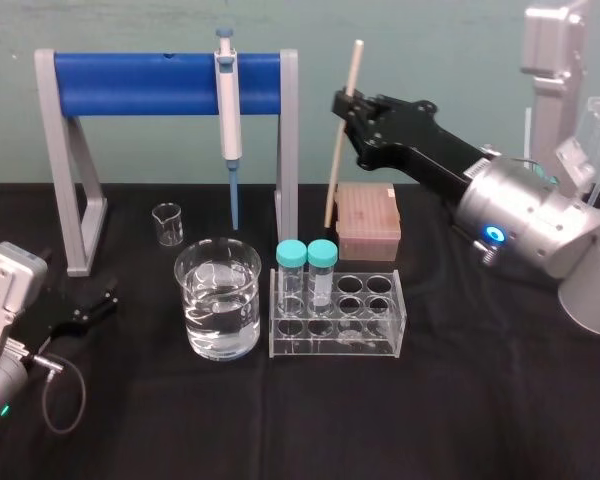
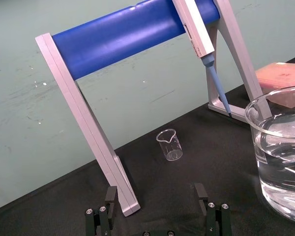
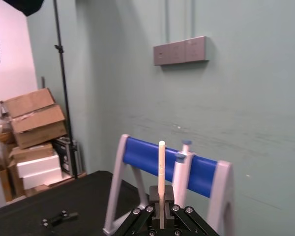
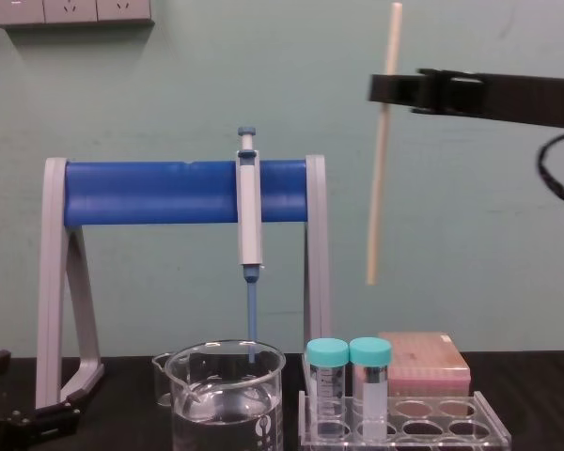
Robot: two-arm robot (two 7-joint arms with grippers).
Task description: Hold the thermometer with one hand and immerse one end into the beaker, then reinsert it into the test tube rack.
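Aloft | right hand [image 1: 348, 100] clenched on thermometer [image 1: 337, 170], most of it hanging below | left hand [image 1: 95, 302] released, above table [image 1: 480, 400]

A lab, by the look of my black-draped desk [image 1: 480, 400]: a pipette [image 1: 227, 100] hung on a blue stand [image 1: 130, 85], a part-filled beaker [image 1: 218, 300], a test tube rack [image 1: 340, 325]; cardboard boxes [image 3: 34, 115], perhaps storage, stacked beyond.
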